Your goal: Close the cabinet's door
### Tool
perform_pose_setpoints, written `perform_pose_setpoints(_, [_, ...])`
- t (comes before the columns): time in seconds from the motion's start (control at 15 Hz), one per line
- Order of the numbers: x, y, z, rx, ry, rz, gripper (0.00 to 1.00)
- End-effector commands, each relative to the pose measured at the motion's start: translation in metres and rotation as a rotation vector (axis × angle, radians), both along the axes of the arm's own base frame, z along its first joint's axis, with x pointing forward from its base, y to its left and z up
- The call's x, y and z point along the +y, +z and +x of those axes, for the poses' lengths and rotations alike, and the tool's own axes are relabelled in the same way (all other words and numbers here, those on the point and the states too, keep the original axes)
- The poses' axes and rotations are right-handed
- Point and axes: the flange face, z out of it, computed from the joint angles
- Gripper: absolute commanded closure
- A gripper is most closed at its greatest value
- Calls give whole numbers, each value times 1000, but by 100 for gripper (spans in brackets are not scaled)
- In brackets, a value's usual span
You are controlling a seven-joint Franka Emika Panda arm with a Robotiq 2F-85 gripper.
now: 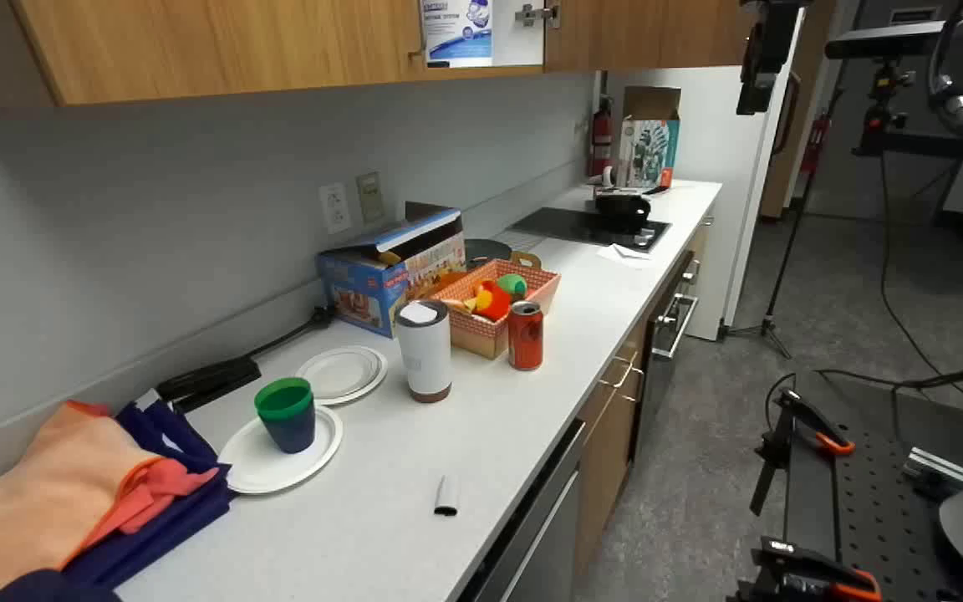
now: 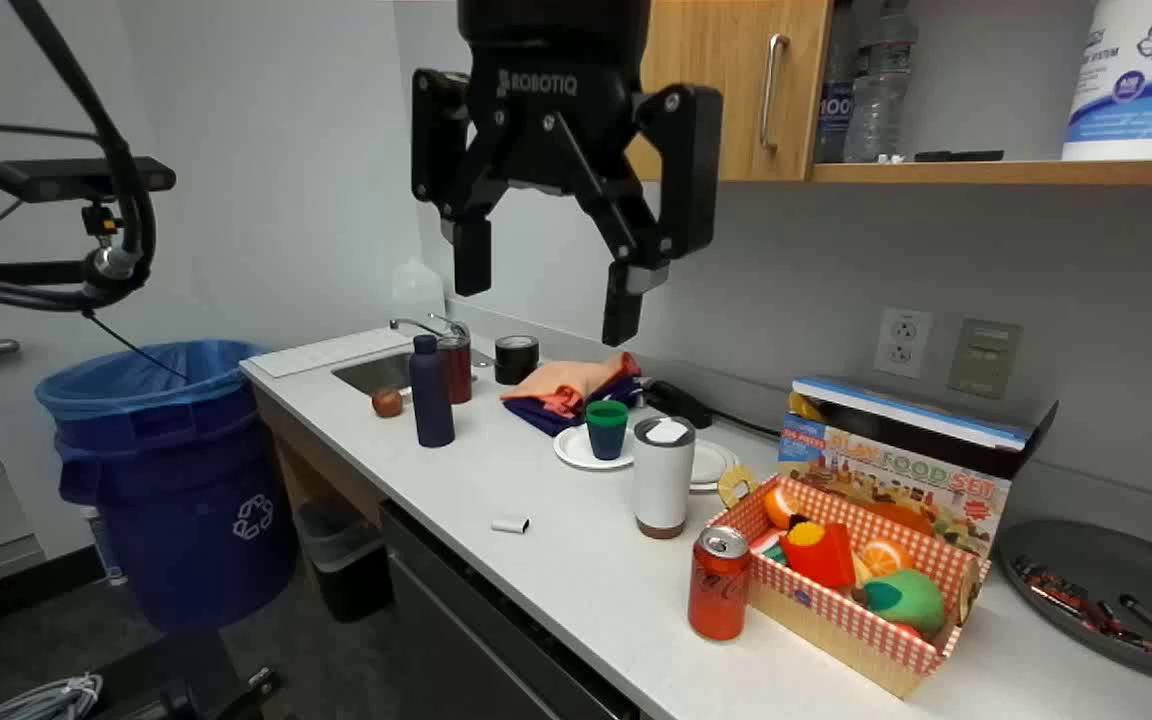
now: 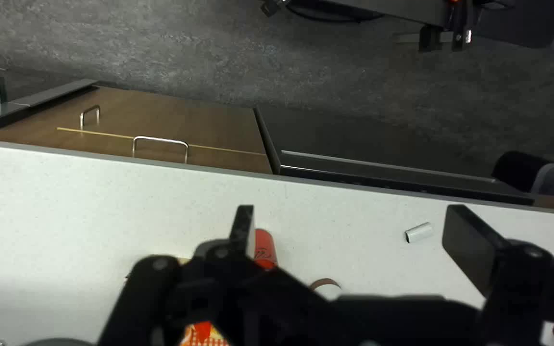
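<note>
Wall cabinet (image 2: 966, 173), open: water bottles (image 2: 881, 95) at left, white tub (image 2: 1141, 100) at right, both cut off at the top. Checked basket (image 2: 836, 635): toy food (image 2: 821, 555). Dark plate (image 2: 1096, 550): small items I cannot identify. My gripper (image 2: 546, 300): fingers spread wide apart. Cabinet's door (image 1: 644, 38): standing open, top cut off, just right of my gripper in an exterior view; whether they touch, I cannot tell. Wrist view: my gripper hides most of the basket and white tumbler (image 2: 663, 480).
</note>
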Motion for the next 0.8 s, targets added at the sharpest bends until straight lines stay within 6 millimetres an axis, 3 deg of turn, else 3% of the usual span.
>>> perform_pose_setpoints(0.0, [0, 0, 0, 2, 0, 1, 0])
perform_pose_setpoints(0.33, [0, 0, 0, 2, 0, 1, 0])
perform_pose_setpoints(0.73, [-14, 11, 15, -219, -89, -189, 0])
